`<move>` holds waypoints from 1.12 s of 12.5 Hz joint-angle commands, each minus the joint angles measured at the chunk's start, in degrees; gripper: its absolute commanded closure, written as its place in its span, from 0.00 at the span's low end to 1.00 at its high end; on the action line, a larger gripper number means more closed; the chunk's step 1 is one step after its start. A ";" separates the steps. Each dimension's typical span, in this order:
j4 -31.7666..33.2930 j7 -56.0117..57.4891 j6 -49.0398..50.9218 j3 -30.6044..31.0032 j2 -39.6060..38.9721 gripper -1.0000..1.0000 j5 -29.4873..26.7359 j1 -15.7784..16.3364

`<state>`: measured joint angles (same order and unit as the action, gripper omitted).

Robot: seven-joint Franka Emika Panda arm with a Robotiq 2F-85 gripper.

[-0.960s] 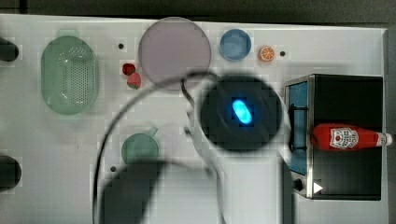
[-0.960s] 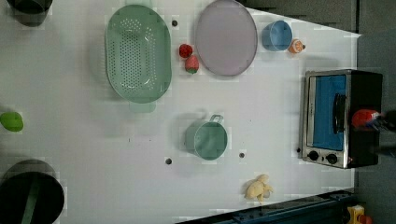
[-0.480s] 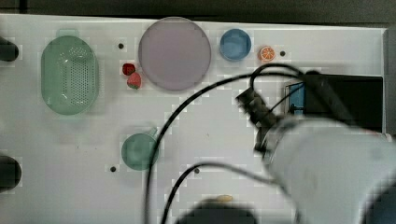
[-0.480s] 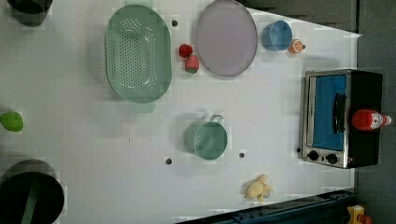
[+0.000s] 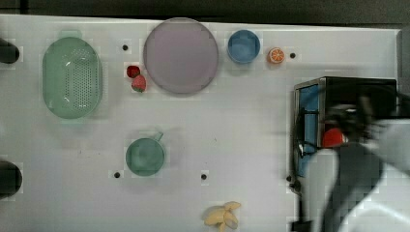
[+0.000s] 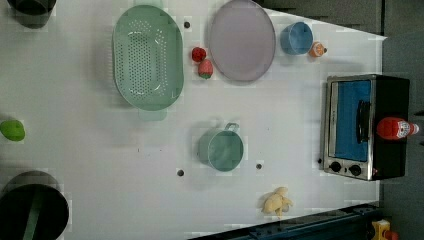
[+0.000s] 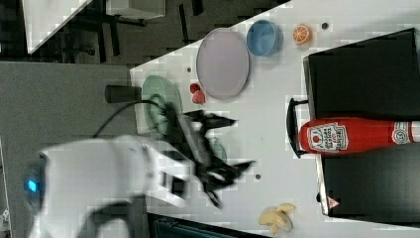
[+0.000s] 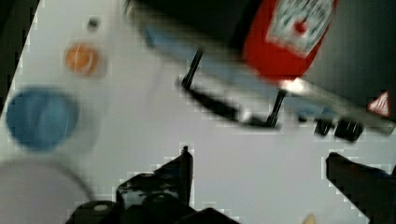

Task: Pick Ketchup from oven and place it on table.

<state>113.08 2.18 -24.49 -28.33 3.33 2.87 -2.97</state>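
Counter (image 6: 100, 150): white, with small dark holes. Oven (image 6: 367, 127): black, blue glass door, at the left view's right edge. Ketchup (image 7: 356, 135): red bottle lying on the oven's top. Claw (image 8: 261, 179): fingers spread wide, holding nothing, over the counter before the oven door.

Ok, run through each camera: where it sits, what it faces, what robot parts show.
Top view: overhead, facing the table; arm covers the oven.
Left view: overhead, table and oven; Ketchup on top.
Right view: high, oblique; arm and open pincer.
Wrist view: on the arm; pincer fingers, oven.
All share the Ketchup.
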 commanded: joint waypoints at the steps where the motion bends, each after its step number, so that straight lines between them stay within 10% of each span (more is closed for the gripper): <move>1: -2.75 1.73 -4.78 -4.00 -3.79 0.00 -0.37 -1.43; 6: -4.17 -2.46 -8.44 -8.26 -15.58 0.00 -12.40 -1.82; 11: -3.68 -4.91 -8.61 -8.37 -20.68 0.00 -12.77 -1.92; 14: -3.16 -4.91 -9.43 -8.30 -20.46 0.39 -12.76 -1.75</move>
<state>110.62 -0.67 -34.36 -37.07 -18.86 -9.25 -3.84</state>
